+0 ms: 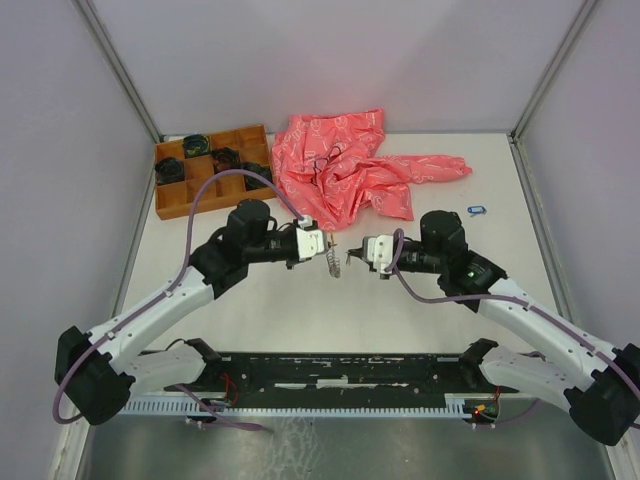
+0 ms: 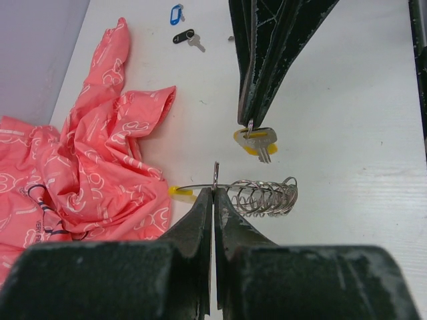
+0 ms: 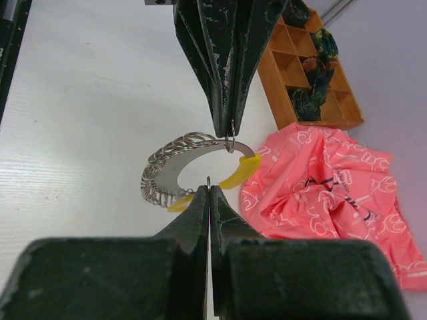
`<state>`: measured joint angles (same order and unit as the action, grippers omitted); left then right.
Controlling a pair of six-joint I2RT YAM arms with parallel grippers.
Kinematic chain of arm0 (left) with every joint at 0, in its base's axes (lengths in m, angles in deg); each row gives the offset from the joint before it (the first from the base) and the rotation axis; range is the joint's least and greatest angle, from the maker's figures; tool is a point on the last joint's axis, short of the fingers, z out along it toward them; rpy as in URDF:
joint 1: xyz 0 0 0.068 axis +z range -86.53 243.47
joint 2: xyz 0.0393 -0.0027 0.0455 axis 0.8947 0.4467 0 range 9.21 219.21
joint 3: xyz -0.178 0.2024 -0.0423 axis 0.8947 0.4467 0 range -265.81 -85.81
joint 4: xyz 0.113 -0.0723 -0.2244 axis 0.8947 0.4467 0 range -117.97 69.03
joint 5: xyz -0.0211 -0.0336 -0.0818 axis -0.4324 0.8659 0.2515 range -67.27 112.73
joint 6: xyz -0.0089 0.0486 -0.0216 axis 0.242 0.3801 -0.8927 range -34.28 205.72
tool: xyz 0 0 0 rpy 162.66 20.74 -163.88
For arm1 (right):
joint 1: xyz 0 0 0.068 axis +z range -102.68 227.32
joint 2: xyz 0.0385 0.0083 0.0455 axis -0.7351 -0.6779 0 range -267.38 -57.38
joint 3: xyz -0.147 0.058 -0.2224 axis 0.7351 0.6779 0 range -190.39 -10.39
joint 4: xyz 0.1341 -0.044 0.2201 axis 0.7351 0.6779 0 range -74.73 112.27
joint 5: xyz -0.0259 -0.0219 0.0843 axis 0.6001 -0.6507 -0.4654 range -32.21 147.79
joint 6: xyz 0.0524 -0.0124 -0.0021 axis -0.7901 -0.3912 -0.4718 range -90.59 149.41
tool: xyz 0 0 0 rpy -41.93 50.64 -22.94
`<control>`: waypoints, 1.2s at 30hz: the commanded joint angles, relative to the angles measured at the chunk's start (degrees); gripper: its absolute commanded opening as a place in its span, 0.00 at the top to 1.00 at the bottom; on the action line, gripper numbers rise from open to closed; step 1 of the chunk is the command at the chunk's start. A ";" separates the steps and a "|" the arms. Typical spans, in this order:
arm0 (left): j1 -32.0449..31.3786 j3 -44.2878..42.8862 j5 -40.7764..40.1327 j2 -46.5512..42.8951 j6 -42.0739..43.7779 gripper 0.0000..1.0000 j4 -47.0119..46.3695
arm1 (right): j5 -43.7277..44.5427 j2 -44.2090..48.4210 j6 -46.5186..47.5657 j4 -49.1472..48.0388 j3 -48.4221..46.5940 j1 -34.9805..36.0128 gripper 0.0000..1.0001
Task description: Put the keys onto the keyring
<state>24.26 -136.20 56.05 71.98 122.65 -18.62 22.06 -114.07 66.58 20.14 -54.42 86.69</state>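
Left gripper is clamped shut on the keyring. It pinches the bare wire between the silvery coil and the yellow plastic segment. The loop hangs well above the table.

Right gripper meets the keyring from the opposite side, closed on the small loop of the yellow-tagged key. That key dangles from its tips just beside the keyring; the left wrist view shows a gap between them.

No key can be seen threaded onto the wire, so the task looks to be at its very start. One key is in hand and presented to the loop, and the threading itself is not yet done.

Two more keys lie on the table well apart from the keyring, out on the right gripper's side. They are a blue-tagged key and, just beside it, a black-tagged key. Both remain to be fetched. No green-tagged key shows in any view.

Beyond the keyring, away from the arm bases, a crumpled pink cloth spreads out. Its nearest fold comes close to the yellow segment. Farther off, past the cloth on the left gripper's side of the keyring, stands an orange compartment tray holding dark coiled bundles.
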 commanded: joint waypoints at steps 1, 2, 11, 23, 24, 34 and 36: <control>-1.12 1.01 -1.72 -2.81 3.91 0.97 -2.85 | -3.72 0.63 6.91 -5.48 1.13 0.31 0.99; -1.29 1.26 -1.69 -3.16 3.94 0.97 -2.96 | -3.73 0.59 6.79 -6.20 1.47 0.41 0.99; -2.30 4.69 -2.77 -6.49 2.56 0.97 -6.07 | -4.20 0.34 5.30 -13.27 3.99 0.71 0.99; -2.64 5.83 -2.39 -6.93 1.06 0.97 -8.43 | -5.17 -0.93 3.16 -17.34 4.90 1.29 0.99; -2.57 5.92 -2.32 -6.99 0.92 0.97 -8.53 | -5.37 -1.15 2.78 -17.34 4.81 1.34 0.99; -2.67 6.01 -2.30 -7.17 0.65 0.97 -8.64 | -5.06 -1.80 1.63 -18.20 4.83 1.51 0.99; -2.67 5.98 -2.08 -7.13 0.60 0.97 -8.64 | -4.97 -1.97 1.38 -18.46 4.83 1.52 0.99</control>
<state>21.86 -129.87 53.16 66.16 124.18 -23.45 17.87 -115.75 69.44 5.19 -49.53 87.83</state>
